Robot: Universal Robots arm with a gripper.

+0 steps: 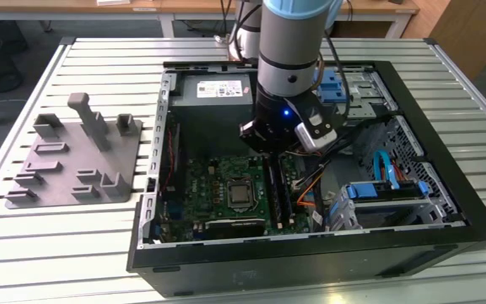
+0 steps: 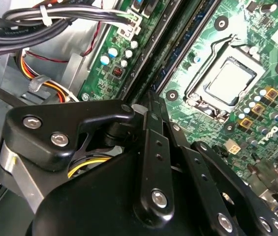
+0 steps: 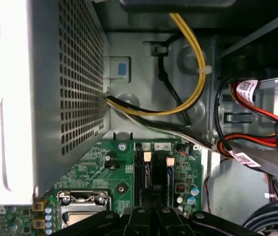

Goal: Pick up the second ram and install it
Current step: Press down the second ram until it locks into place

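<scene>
The second ram (image 2: 184,46) shows in the second wrist view as a thin blue-green strip seen edge-on. It lies along the dark memory slots (image 3: 157,172) of the motherboard (image 1: 218,190), just beside the processor socket (image 2: 230,81). It appears to stand in a slot already, though I cannot tell whether it is fully seated.

My gripper (image 2: 149,96) sits low over one end of those slots with its jaws drawn together. They do not pinch the strip's top edge, but I cannot tell whether they rest on it.

I judge the strip to be very light, stiff along its length, and easy to crack or bend if loaded unevenly. The chips and the contact edge are the parts to leave alone. The bare top edge and the short ends are the places to take hold or bear down, squarely and in line with the slot.

In the first wrist view, the slots' pale latches (image 3: 147,156) lie just ahead of my gripper, and yellow and black cables (image 3: 188,73) loop above them, apart from the slots. In the exterior view I am inside the open computer case (image 1: 445,209). The grey fixture (image 1: 74,158) stands well apart on the table, toward the exterior view's left.
</scene>
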